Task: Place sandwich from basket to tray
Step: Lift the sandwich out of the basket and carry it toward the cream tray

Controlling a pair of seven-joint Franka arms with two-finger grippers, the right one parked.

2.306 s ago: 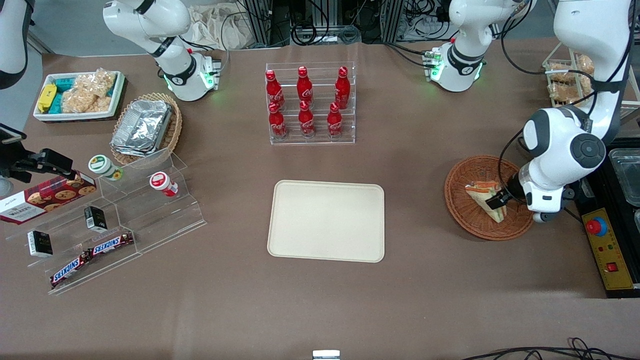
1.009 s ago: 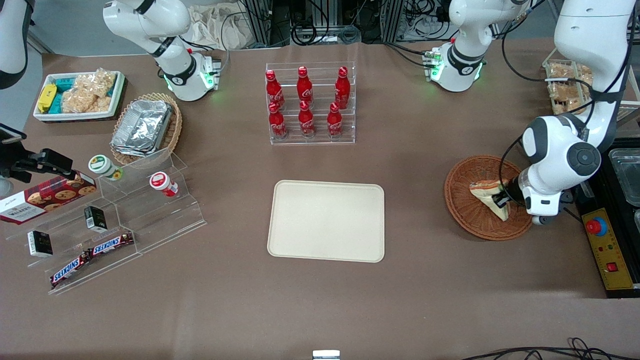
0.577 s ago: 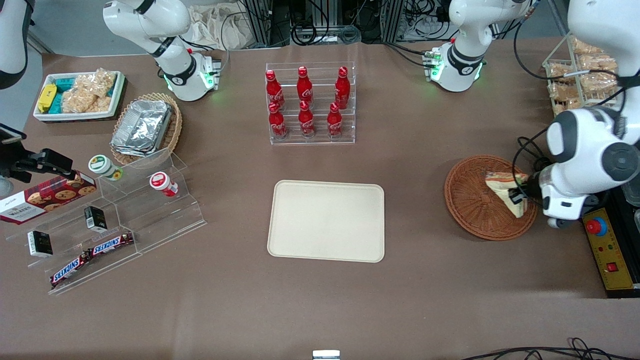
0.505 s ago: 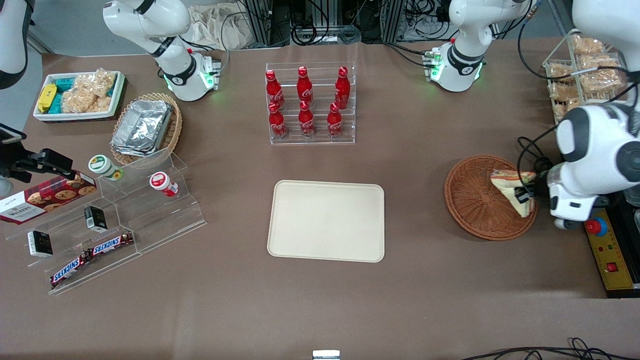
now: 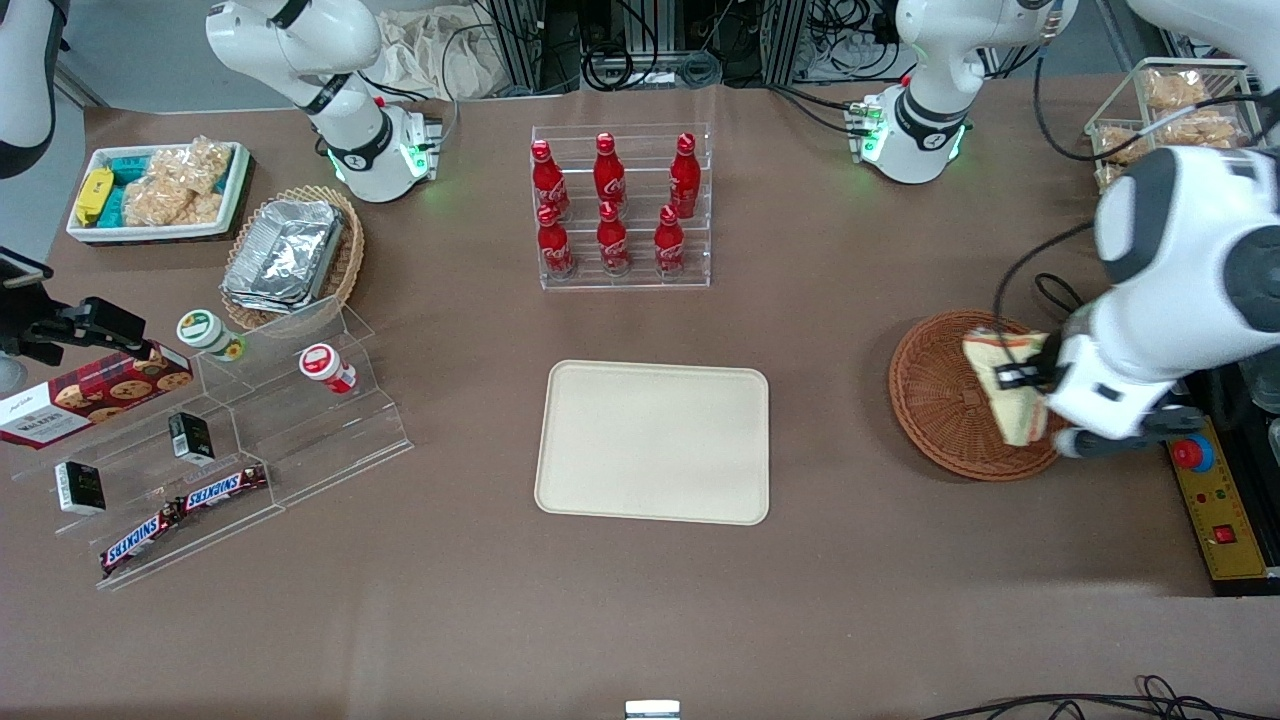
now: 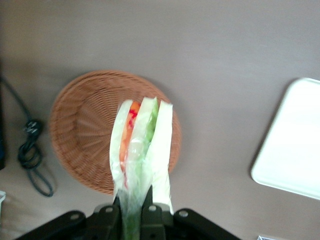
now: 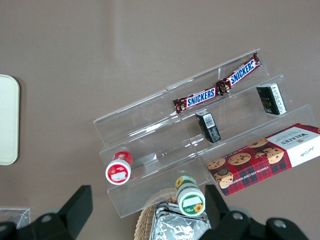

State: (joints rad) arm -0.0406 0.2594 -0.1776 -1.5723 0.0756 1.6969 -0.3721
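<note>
My left gripper (image 5: 1022, 378) is shut on the wrapped sandwich (image 5: 1008, 392) and holds it in the air above the reddish-brown wicker basket (image 5: 940, 400). In the left wrist view the sandwich (image 6: 142, 150) hangs from my gripper (image 6: 133, 209), white bread with orange and green layers, over the empty basket (image 6: 85, 130). The cream tray (image 5: 654, 441) lies empty at the table's middle, toward the parked arm's end from the basket; its corner shows in the left wrist view (image 6: 295, 145).
A clear rack of red cola bottles (image 5: 620, 208) stands farther from the front camera than the tray. A wire rack of bagged snacks (image 5: 1170, 110) and a control box with a red button (image 5: 1210, 490) flank the working arm. A cable (image 6: 32, 160) lies beside the basket.
My gripper closed on the sandwich in the basket, lifted it and shifted a little sideways, staying over the basket. The basket is now empty.
</note>
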